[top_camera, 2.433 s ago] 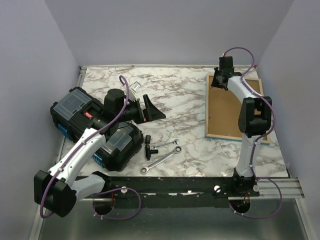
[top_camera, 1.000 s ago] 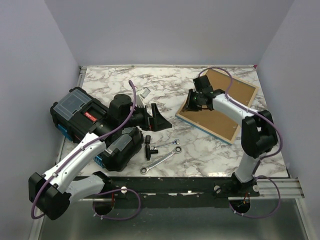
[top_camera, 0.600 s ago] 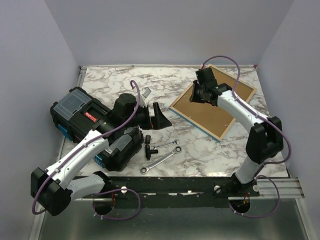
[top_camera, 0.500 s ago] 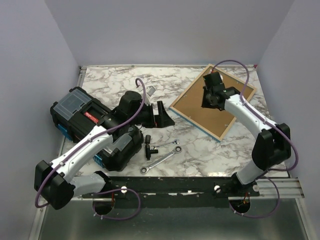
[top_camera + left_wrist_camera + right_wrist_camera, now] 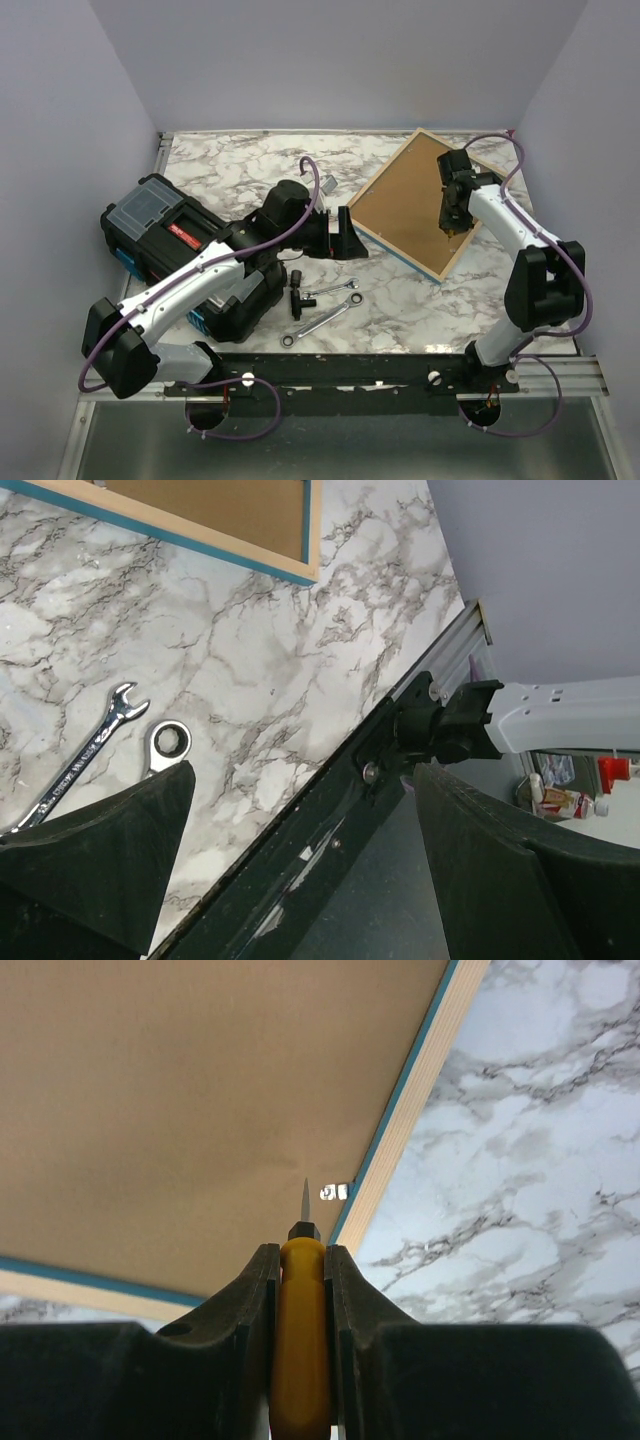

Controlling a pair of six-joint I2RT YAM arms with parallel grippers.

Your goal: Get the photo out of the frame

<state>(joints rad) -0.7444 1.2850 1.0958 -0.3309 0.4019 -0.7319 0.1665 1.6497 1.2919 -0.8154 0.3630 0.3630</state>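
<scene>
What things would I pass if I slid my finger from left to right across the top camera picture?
black toolbox → wrenches → frame, lying with its brown back up

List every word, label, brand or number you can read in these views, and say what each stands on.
Nothing reads in full.
Red label on the black tool case: white lettering, too small to read.
Bottle labels at the right of the left wrist view: blurred.
On the frame, wrenches and yellow-handled tool: no markings visible.
</scene>
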